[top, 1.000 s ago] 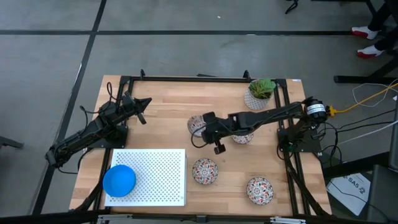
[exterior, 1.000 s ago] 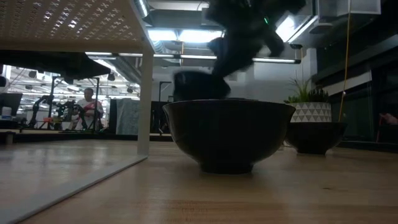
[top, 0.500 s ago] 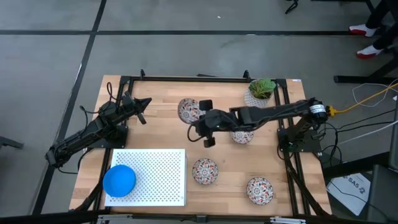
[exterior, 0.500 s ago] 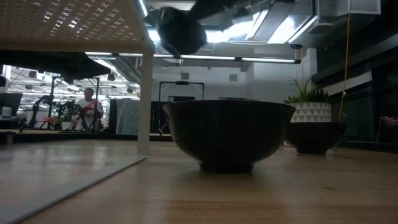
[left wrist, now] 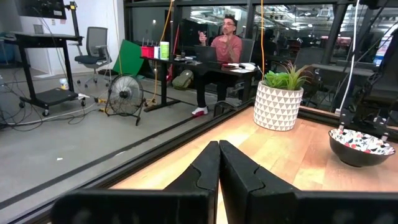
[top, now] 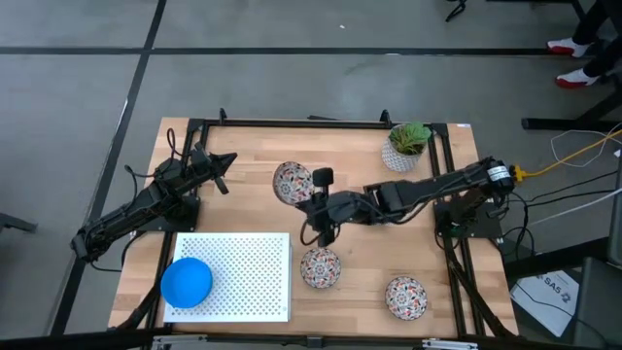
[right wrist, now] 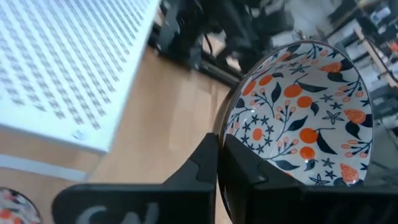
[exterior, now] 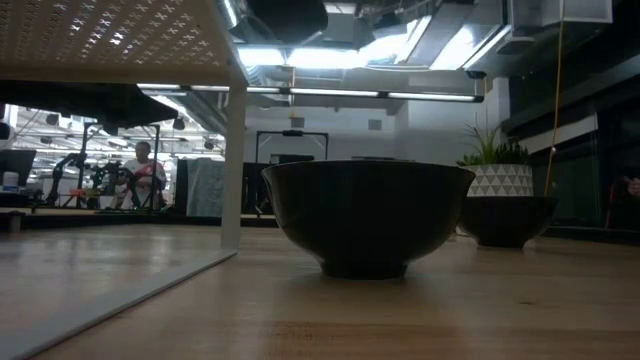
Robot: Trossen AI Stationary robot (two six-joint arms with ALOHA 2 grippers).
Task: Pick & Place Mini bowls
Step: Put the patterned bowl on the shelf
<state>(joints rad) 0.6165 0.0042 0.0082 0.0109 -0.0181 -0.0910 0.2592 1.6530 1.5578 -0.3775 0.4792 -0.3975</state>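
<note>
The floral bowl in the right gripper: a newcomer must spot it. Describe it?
On the light wooden table, beyond the white perforated platform, the right gripper pinches the rim of a white orange-and-blue floral bowl. Only this bowl is lifted and tilted.

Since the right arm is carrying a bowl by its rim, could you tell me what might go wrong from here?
1. The right pincer pinches only the rim of the floral bowl, held aloft and tilted; it could slip and drop onto the table.
2. Another bowl sits just beneath the arm; a low swing might knock it.
3. The white rack is raised; the carried bowl may clip its edge if moved across too low.
</note>
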